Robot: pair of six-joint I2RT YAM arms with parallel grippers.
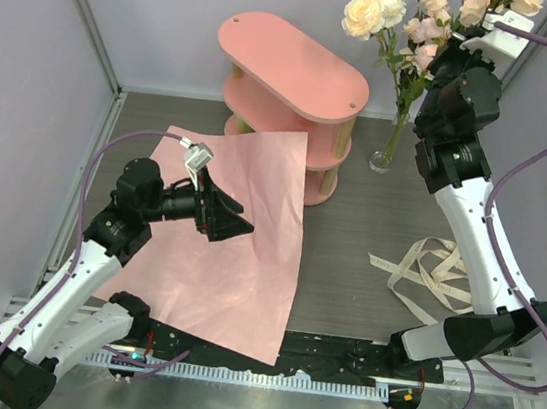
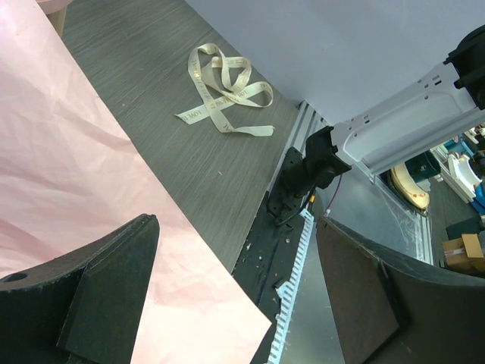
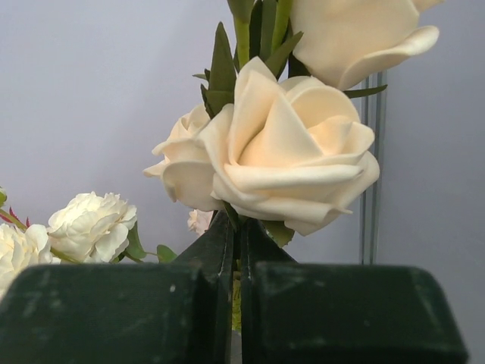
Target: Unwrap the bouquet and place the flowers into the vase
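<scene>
Nearest us, on the left, our left tool (image 1: 231,224) hangs spread wide over the flat pink paper (image 1: 233,280) and holds nothing. We judge it best kept there, out of the way. To the right, the ribbon (image 1: 426,270) lies loose on the surface (image 1: 345,274).

Farther back stands the vase (image 1: 387,157), beside the pink shelf (image 1: 292,66), with green stems running down into its narrow neck. Above it are the flowers (image 1: 418,27), where our right tool (image 3: 236,235) is pinched tight on a stem just under a cream bloom.

The step looks like seating the stems and letting go. We should lower straight down the neck, since a sideways pull may tip so slim a vase. Then we part the fingers slowly and back off clear of the petals.
</scene>
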